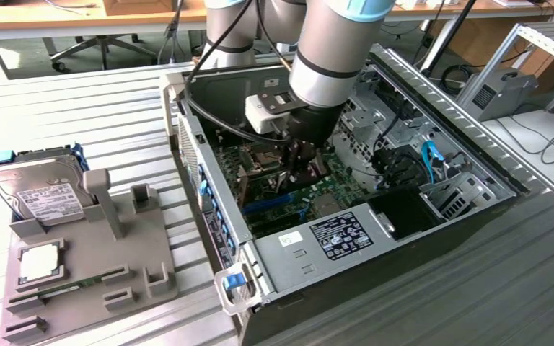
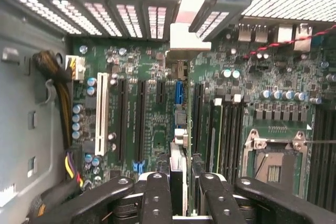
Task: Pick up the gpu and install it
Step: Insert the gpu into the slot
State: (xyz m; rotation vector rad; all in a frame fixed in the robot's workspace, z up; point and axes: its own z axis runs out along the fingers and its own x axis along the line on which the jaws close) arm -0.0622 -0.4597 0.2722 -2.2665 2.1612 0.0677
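Black, the two-fingered hand (image 2: 178, 192) reaches down inside the open dark metal computer case (image 1: 469, 155), clamped on the gpu (image 2: 178, 169), a thin dark card seen edge-on between its fingers (image 2: 156, 198). Green motherboard (image 2: 142, 108) lies just beyond the hand, slots close on both sides. Most of the card is hidden.

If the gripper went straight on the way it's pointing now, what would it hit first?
Probably the green motherboard, around its blue slot. The gpu, held edge-on in the gripper, would likely touch before the fingers do, though depth is unclear.
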